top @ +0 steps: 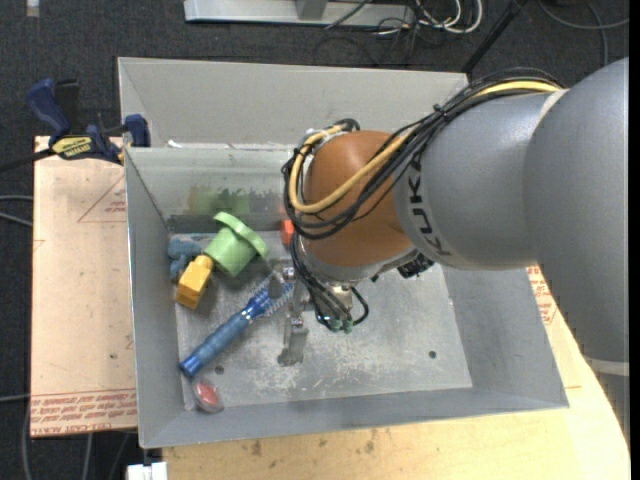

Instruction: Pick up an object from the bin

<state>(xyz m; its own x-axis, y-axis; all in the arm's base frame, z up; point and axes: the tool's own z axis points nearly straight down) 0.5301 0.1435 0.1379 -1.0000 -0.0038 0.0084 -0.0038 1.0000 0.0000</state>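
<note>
Since every toy lies flat on the floor of the bin (440, 363), the pick isn't done yet & most of the job is left. The gripper (293, 346) is low down near the middle of the bin, on or just above the floor. I can't tell if it is wide or narrow, b/c the big arm (500, 188) & its orange cover (350, 203) hang over it. Nothing looks to be held in it.

The nearest thing is a long blue stick (222, 340). Its twisty top end is between the gripper's fingers, & the stick slants down toward the front-left corner. I think it's the likely one to grab, as the gripper is round its top end. Left to do, I think: close, lift.

The other toys sit in the left half:
- a green cup-shaped thing (233, 245)
- a yellow block (193, 281) touching its lower left
- a grey-blue lump (180, 249) by the left wall
- a small orange bit (287, 230) next to the cover
- a small pink round thing (207, 396) in the front-left corner

The floor is flat grey metal, scratched & dusty-white in spots, w/ sloped walls all round. The right half is bare, so there's lots of room there. The left side is crowded & close to the wall. Outside the bin are dark ground & cables (440, 8).
</note>
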